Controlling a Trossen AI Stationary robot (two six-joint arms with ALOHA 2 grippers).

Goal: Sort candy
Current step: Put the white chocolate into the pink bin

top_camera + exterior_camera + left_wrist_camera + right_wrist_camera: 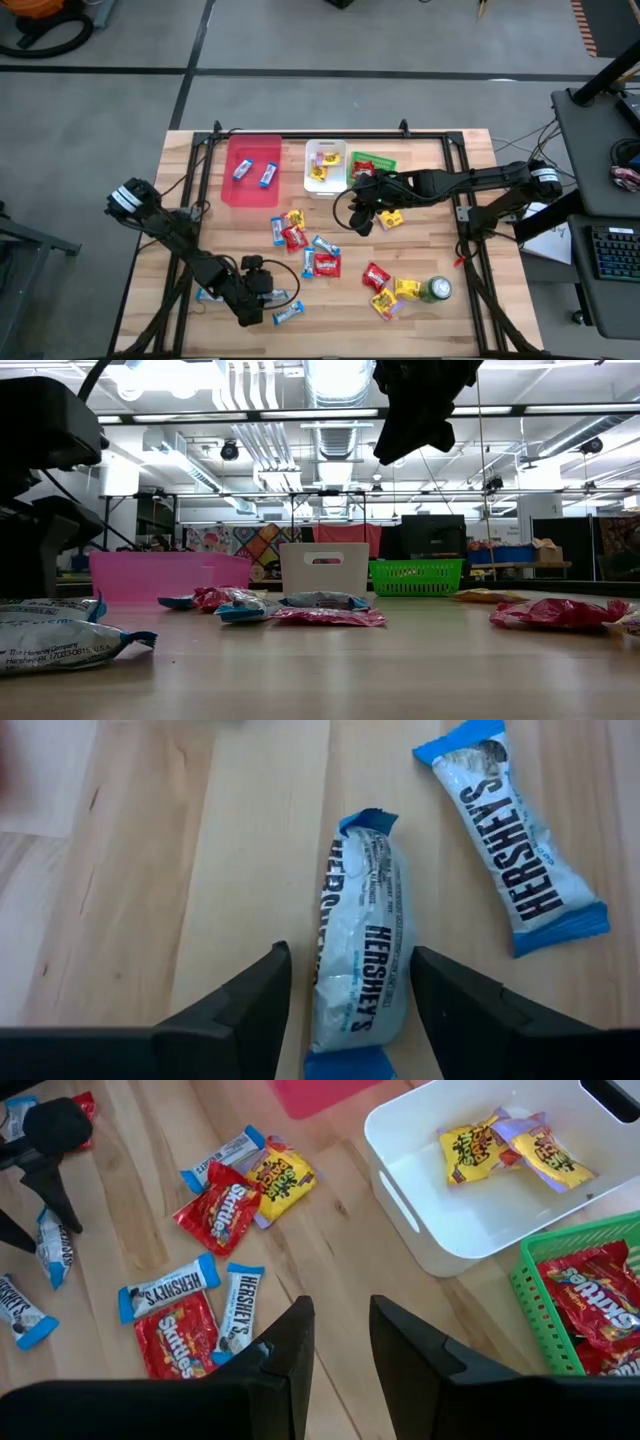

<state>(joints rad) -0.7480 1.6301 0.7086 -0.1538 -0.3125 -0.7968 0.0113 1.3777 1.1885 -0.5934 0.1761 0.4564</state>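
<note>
My left gripper (pixel 350 1020) is open and low over the table's near left part (pixel 262 292). Its two fingers stand on either side of a blue-and-silver candy bar (pixel 362 955) that lies flat on the wood, lengthwise between them. A second such bar (pixel 512 830) lies just beyond it. My right gripper (pixel 342 1350) hangs open with nothing between its fingers, high above the table in front of the white bin (pixel 365 205). Loose red, yellow and blue candy (pixel 300 245) lies mid-table, with more (pixel 385 290) toward the near right.
At the far edge stand a pink bin (pixel 240 185) holding two blue bars, a white bin (pixel 420 1230) holding yellow packets, and a green basket (pixel 545 1305) holding red packets. A green can (pixel 437 290) stands at the near right. Another blue bar (pixel 207 294) lies at the near left.
</note>
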